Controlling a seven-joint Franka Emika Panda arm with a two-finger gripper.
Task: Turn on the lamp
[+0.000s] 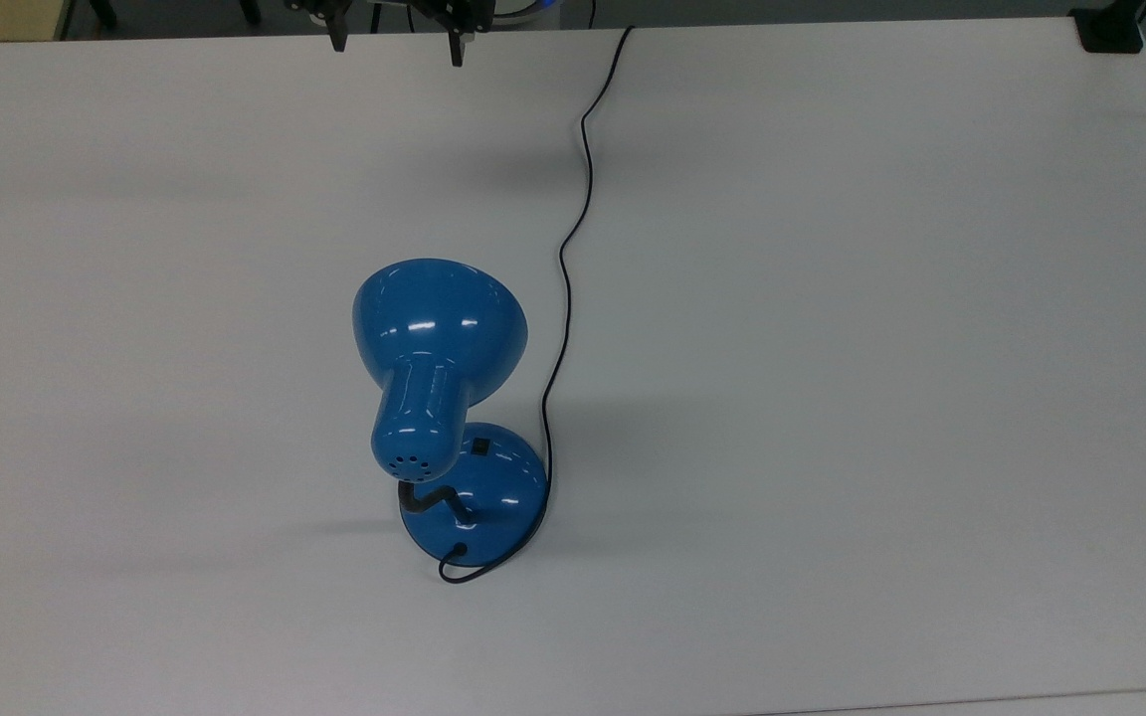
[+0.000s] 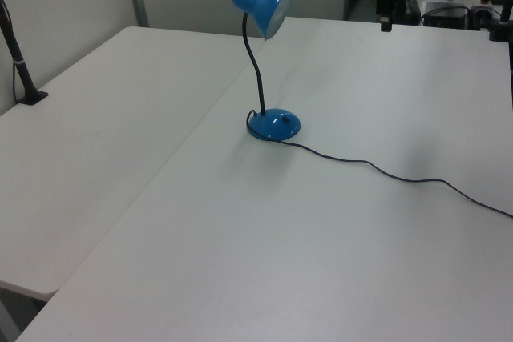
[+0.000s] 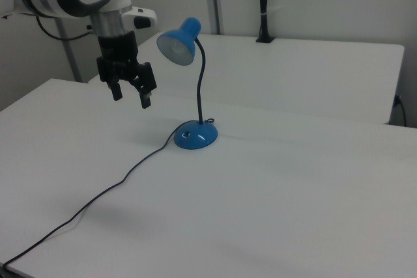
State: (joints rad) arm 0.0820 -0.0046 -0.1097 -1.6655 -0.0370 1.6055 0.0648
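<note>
The blue desk lamp [image 1: 439, 368] stands near the middle of the white surface [image 1: 832, 398], its shade unlit and leaning out over the base. The hand [image 3: 132, 96] hangs in the air well apart from it, fingers spread and holding nothing. The small black switch [image 1: 479, 447] sits on the round base [image 3: 195, 137], in full view just beside the shade in the top view. A descent could clip the shade or the gooseneck [image 3: 201, 89] and tip the lamp, or snag the thin cord [image 1: 573, 239]; an off-centre push may simply slide the light base.
</note>
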